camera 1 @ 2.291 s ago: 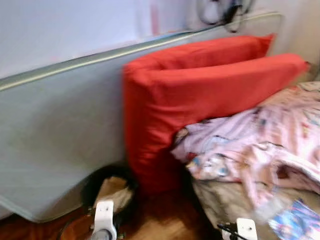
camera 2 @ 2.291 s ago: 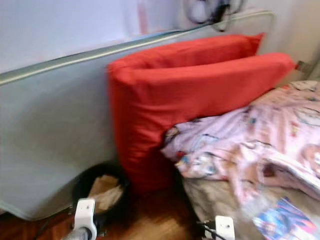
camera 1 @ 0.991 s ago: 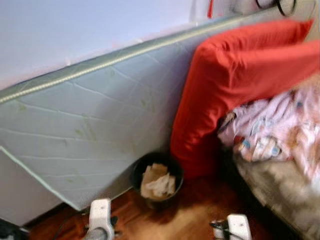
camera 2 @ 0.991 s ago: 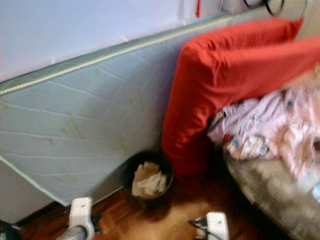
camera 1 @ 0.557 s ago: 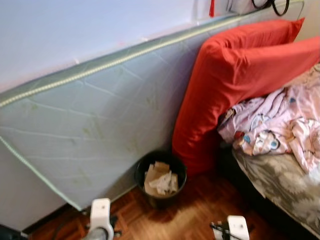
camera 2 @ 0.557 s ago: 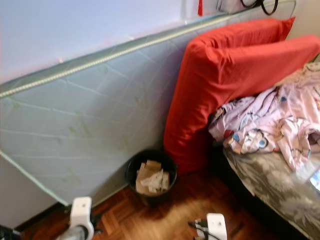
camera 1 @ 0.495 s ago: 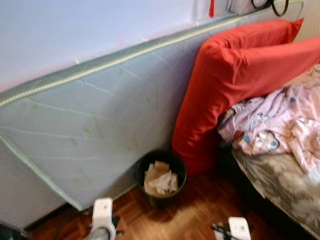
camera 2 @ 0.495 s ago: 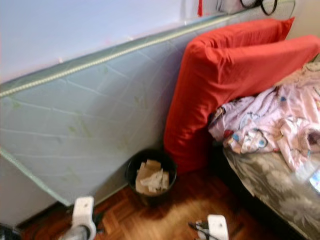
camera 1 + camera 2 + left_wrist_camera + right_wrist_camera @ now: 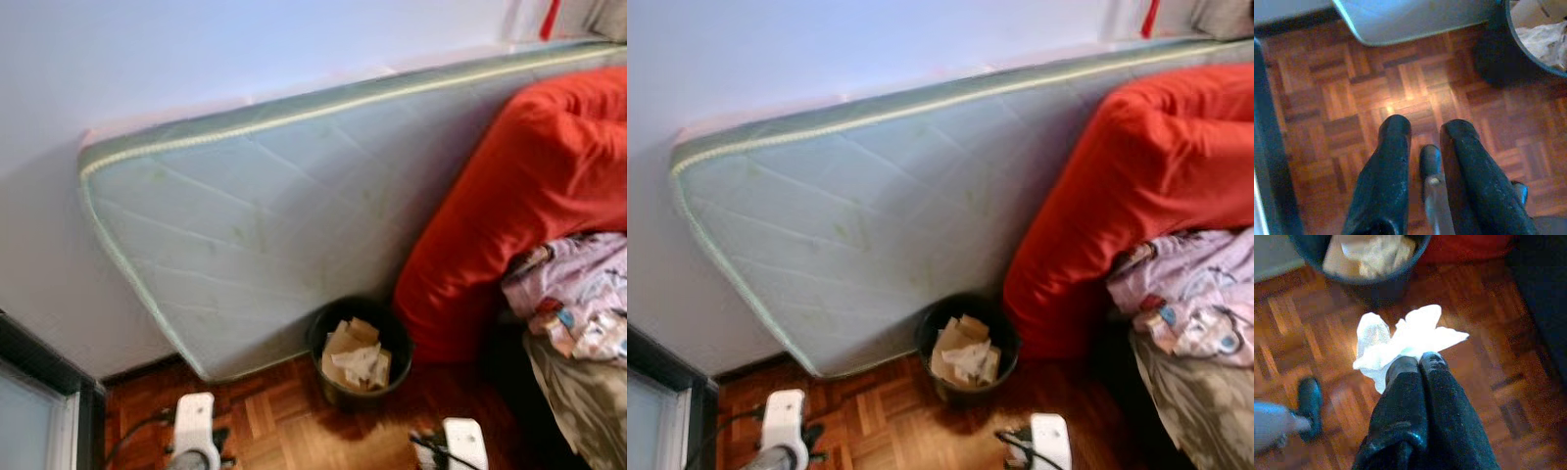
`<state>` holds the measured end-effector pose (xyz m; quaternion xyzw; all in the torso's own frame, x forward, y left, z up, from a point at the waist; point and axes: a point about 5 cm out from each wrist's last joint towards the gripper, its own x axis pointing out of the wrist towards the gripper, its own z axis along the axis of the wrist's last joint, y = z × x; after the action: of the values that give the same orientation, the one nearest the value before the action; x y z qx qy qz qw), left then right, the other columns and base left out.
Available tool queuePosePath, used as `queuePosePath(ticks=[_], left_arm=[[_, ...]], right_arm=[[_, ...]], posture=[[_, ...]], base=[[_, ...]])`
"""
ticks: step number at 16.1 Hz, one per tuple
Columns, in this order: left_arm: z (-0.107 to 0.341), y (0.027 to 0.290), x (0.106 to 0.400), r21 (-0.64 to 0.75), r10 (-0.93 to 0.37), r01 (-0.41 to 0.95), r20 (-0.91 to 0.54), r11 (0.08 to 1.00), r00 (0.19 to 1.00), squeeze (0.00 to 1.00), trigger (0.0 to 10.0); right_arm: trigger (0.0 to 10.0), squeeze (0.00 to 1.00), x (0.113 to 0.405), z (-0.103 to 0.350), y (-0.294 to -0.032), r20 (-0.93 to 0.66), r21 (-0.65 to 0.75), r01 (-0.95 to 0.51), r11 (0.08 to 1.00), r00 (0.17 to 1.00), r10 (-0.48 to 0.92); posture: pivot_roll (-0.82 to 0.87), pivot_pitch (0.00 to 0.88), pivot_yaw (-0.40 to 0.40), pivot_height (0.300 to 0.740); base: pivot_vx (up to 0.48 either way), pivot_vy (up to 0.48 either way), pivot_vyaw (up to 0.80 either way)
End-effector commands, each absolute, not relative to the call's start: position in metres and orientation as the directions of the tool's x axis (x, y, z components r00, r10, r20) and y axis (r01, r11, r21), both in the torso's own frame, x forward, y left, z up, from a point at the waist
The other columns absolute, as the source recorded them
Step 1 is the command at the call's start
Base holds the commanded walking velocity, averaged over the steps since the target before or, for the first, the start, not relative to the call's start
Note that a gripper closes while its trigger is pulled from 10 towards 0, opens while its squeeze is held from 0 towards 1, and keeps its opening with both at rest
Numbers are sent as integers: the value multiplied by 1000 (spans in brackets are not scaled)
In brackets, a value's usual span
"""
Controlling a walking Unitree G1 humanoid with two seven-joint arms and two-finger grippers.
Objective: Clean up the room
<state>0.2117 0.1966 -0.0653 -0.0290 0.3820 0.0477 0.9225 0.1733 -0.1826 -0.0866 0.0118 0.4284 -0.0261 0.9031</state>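
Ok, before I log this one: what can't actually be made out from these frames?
- Right gripper, right wrist view: shut on a crumpled white tissue; the fingers hide the pinched part.
- Black waste bin, eye views: paper on top hides what lies beneath; the wrist views cut its rim.
- Bed: cut by the right edge of the eye views.
- Floral blanket: blurred, print unreadable.
- Left gripper: fingers apart, nothing between them.

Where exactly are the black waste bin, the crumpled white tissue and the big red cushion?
Black round waste bin [image 9: 330,384]: left eye view, on its front wall.
Crumpled white tissue [image 9: 1405,340]: right wrist view, middle of the wad held in the right pincer.
Big red cushion [image 9: 1127,196]: right eye view, on its broad front face.
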Motion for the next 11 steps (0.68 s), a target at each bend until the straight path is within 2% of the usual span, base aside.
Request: queuePosePath(ticks=[1,5,8,11], left_arm=[[-65,191,214,-27,50,-97,-705,995,707,0,10000],[-65,191,214,-23,55,-100,-705,995,707,0,10000],[-65,191,213,-22,51,-95,-708,995,704,0,10000],[-66,191,213,-24,53,-99,-707,995,705,0,10000]], right_arm=[[10000,0,164,-90,-191,-790,-15,77,997,610,-59],[10000,0,164,-90,-191,-788,-19,59,998,614,-52],[10000,0,165,-89,-190,-785,-32,18,999,618,-36],[10000,0,165,-89,-191,-787,-34,30,999,616,-45]], posture=[[-30,46,15,740],[-29,43,16,740],[-31,43,15,740],[-30,43,14,740]], base=[[292,0,0],[293,0,702],[294,0,0],[294,0,769]])
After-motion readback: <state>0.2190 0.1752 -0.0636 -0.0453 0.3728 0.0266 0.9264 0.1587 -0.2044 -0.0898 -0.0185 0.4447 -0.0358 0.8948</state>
